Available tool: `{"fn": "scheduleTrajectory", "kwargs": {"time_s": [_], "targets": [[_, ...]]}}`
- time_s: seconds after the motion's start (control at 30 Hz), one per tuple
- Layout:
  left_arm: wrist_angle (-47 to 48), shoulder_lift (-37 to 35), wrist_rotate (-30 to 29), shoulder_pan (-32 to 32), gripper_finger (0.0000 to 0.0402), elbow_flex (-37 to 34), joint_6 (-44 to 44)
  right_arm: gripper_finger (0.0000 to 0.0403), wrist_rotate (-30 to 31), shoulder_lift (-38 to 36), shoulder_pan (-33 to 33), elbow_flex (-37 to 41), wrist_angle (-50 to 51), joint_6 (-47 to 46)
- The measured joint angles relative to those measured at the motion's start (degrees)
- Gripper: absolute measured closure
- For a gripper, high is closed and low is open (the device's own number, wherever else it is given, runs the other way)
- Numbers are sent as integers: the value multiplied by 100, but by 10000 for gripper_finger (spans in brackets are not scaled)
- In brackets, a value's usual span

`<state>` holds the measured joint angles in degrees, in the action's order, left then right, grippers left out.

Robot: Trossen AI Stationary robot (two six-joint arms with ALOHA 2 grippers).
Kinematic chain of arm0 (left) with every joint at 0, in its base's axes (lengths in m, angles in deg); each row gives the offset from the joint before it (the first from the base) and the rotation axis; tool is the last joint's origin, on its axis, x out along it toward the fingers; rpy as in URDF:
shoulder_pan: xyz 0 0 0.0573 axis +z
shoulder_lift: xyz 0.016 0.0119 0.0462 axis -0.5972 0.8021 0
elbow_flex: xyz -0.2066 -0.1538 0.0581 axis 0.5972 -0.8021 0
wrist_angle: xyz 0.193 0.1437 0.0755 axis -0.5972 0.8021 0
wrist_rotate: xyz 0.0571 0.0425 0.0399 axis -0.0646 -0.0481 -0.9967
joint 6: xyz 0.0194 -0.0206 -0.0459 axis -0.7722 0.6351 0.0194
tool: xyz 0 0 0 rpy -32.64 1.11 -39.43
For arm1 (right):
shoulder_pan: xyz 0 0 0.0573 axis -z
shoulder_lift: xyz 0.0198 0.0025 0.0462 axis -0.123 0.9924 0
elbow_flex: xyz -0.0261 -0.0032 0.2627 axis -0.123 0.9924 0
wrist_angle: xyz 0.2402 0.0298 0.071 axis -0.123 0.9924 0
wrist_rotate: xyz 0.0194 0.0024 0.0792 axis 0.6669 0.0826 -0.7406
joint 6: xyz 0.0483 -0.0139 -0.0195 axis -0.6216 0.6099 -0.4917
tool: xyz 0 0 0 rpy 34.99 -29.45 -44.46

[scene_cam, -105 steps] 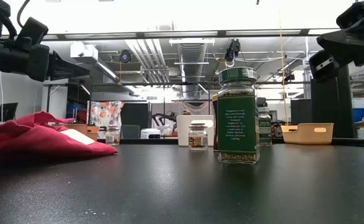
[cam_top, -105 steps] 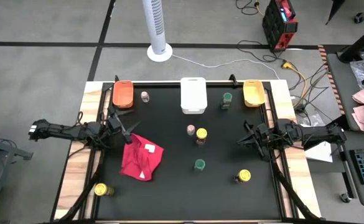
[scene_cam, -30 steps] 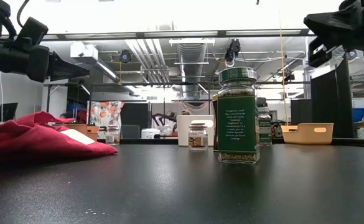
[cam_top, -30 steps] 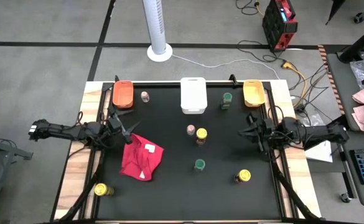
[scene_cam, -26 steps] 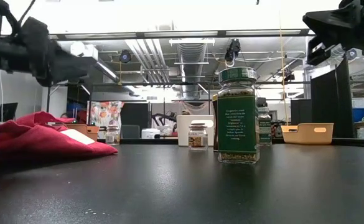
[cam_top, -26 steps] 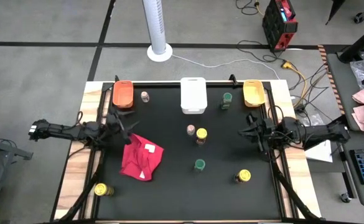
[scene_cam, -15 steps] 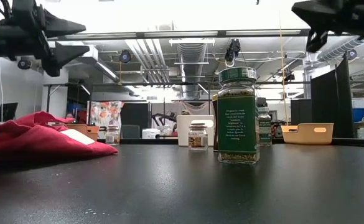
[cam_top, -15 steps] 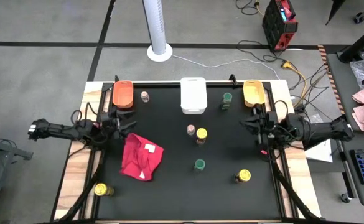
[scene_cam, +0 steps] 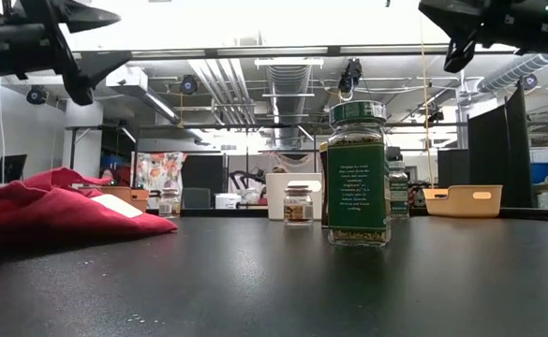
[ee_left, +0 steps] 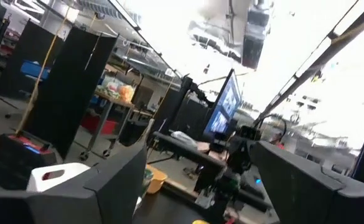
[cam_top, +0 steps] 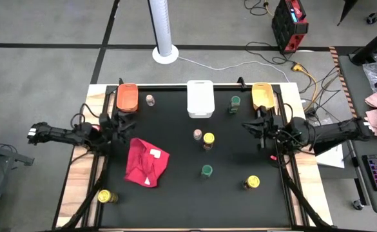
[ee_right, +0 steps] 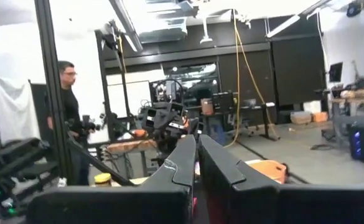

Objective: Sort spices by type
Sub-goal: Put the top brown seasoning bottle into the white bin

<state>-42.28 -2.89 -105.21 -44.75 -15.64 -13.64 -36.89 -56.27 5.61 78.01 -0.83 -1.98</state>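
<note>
Several small spice jars stand upright on the black table: pink-lidded ones [cam_top: 150,100] [cam_top: 198,134], green-lidded ones [cam_top: 235,101] [cam_top: 206,171] and yellow-lidded ones [cam_top: 208,138] [cam_top: 252,182] [cam_top: 104,196]. The near green jar [scene_cam: 358,173] fills the middle of the low view. My left gripper [cam_top: 122,122] hangs open at the table's left edge, above the red cloth's far corner; its fingers [ee_left: 119,180] stand wide with nothing between them. My right gripper [cam_top: 245,127] is shut and empty at the right edge, raised above the table [scene_cam: 435,14].
An orange bin [cam_top: 127,96], a white bin [cam_top: 200,98] and a yellow bin [cam_top: 261,95] stand along the far edge. A crumpled red cloth [cam_top: 146,162] lies at the left. A person stands in the room beyond the table [ee_right: 66,106].
Both grippers have risen and tipped their fingers upward. My left gripper has rolled about its own axis and drawn back a little toward the left far corner, staying open. My right gripper has moved out toward the table's middle, still shut. The jars and cloth have kept still.
</note>
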Motion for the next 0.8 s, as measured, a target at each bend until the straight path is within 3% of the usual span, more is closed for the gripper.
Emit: {"fn": "scheduleTrajectory", "kwargs": {"time_s": [0.13, 0.53, 0.8], "targets": [[-44, 1, 17, 0, 116, 0, 613, 390, 0, -8, 0, -41, -12, -222], [16, 382, -140, 2, 116, 0, 1023, 390, 162, 172, 11, -200, 91, -573], [12, 868, -474, 4, 116, 0, 1026, 390, 149, 1222, 15, -1008, 113, -474]]}}
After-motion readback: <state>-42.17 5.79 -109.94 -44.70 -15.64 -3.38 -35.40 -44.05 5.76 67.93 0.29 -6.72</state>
